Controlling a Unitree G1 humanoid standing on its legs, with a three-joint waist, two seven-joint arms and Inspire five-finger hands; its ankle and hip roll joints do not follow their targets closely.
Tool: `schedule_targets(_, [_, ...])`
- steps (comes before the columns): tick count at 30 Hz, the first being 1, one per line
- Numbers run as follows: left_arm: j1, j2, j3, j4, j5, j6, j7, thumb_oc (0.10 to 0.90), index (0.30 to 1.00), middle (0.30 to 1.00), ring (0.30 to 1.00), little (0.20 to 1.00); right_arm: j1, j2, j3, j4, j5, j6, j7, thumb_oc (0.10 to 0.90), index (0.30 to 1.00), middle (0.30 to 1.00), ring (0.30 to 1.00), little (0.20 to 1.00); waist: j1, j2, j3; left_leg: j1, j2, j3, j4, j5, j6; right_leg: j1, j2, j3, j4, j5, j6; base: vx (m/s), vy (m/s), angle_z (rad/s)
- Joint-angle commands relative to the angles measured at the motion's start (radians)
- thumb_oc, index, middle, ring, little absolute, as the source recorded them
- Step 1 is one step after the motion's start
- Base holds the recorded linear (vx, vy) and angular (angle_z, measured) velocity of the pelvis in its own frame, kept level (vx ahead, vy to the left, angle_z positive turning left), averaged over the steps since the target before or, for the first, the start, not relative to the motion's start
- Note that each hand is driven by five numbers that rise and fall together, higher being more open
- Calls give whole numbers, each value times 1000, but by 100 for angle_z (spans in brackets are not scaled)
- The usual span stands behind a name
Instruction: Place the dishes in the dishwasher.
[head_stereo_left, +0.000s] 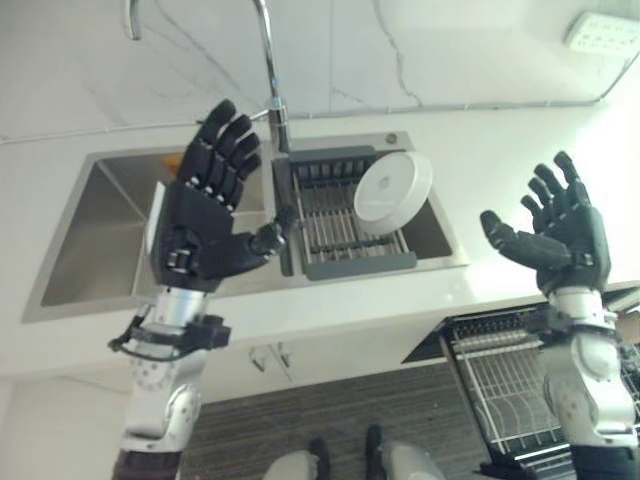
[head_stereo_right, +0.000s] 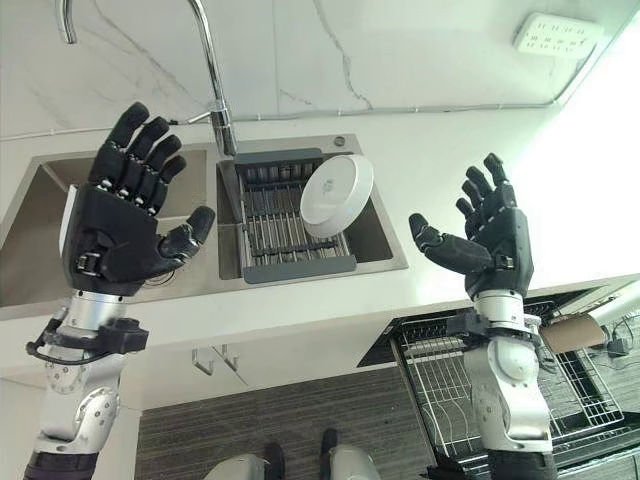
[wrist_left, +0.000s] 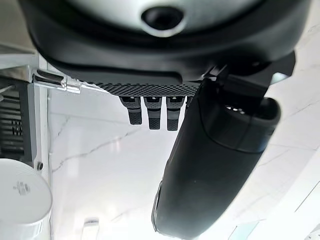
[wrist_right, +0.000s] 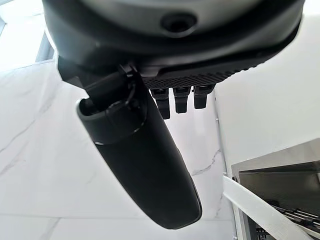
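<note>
A: At the sink (head_stereo_left: 90, 250), we raise the left robot hand (head_stereo_left: 205, 215) with fingers spread wide, palm facing us, holding nothing. The pale flat thing behind it, over the left basin, is the hand's own back cover.

B: Next across, the tap (head_stereo_left: 270, 70) rises over the divider, and the dark rack (head_stereo_left: 340, 225) sits in the right basin. The white plate (head_stereo_left: 393, 187) leans tilted against the rack's far right side, untouched.

A: So the plate is our first dish. We judge the reach should come from the right, clear of the tap, with fingers going behind the raised rim and the thumb on the face.

B: Agreed. The right robot hand (head_stereo_left: 555, 235) hovers over the table (head_stereo_left: 500, 160), also wide and empty, well apart from the plate. It is the nearer one to the dishwasher basket (head_stereo_left: 510, 385), pulled out below the table edge on the right.

A: We would pinch firmly, since a glazed plate probably slips, lift it free of the rack wires before swinging, then lower it upright between the basket's wires.

B: The risk, we think, is knocking the rim on the table edge on the way down.
</note>
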Motion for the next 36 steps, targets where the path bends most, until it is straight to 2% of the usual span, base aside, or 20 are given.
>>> schedule_targets(1, [-48, 41, -9, -61, -11, -85, 0, 800, 900, 900, 900, 900, -102, -67, -3, -2, 57, -97, 33, 800, 900, 900, 900, 900, 21, 2, -105, 3, 47, -58, 21, -66, -113, 34, -5, -5, 16, -73, 78, 21, -22, 3])
schedule_targets(3, [-60, 42, -21, -50, -13, -81, -4, 800, 900, 900, 900, 900, -123, -69, 11, 32, 81, -87, 49, 800, 900, 900, 900, 900, 25, 2, -106, 7, 46, -60, 21, -69, -113, 38, -6, -7, 16, -75, 77, 4, -7, 2])
schedule_targets(6, [-84, 46, -53, -33, -5, -79, -3, 800, 900, 900, 900, 900, -172, -59, 46, 99, 196, -73, 87, 800, 900, 900, 900, 900, 35, -1, -107, 13, 44, -67, 21, -72, -114, 47, -8, -14, 16, -79, 77, 0, 0, 0])
schedule_targets(10, [-98, 52, -67, -15, -10, -77, -12, 800, 900, 900, 900, 900, -217, -58, 71, 165, 235, -38, 98, 800, 900, 900, 900, 900, 46, -4, -112, 20, 40, -75, 21, -75, -114, 58, -9, -21, 16, -84, 75, 17, -14, 6])
schedule_targets(20, [-138, 71, -93, 30, -22, -69, -16, 800, 900, 900, 900, 900, -326, -74, 99, 351, 330, 109, 66, 800, 900, 900, 900, 900, 72, -8, -118, 44, 32, -95, 21, -84, -115, 92, -11, -37, 16, -96, 69, 27, 3, 9])
schedule_targets(28, [-157, 80, -111, 35, -24, -53, 10, 800, 900, 900, 900, 900, -374, -70, 109, 424, 357, 144, 9, 800, 900, 900, 900, 900, 79, -4, -121, 53, 33, -95, 21, -88, -116, 106, -14, -44, 16, -103, 66, 14, 17, 2])
schedule_targets(36, [-160, 87, -121, 45, -29, -45, 21, 800, 900, 900, 900, 900, -401, -75, 118, 490, 422, 182, 22, 800, 900, 900, 900, 900, 86, -5, -124, 55, 36, -92, 21, -85, -118, 115, -18, -53, 16, -109, 65, 1, 7, 1])
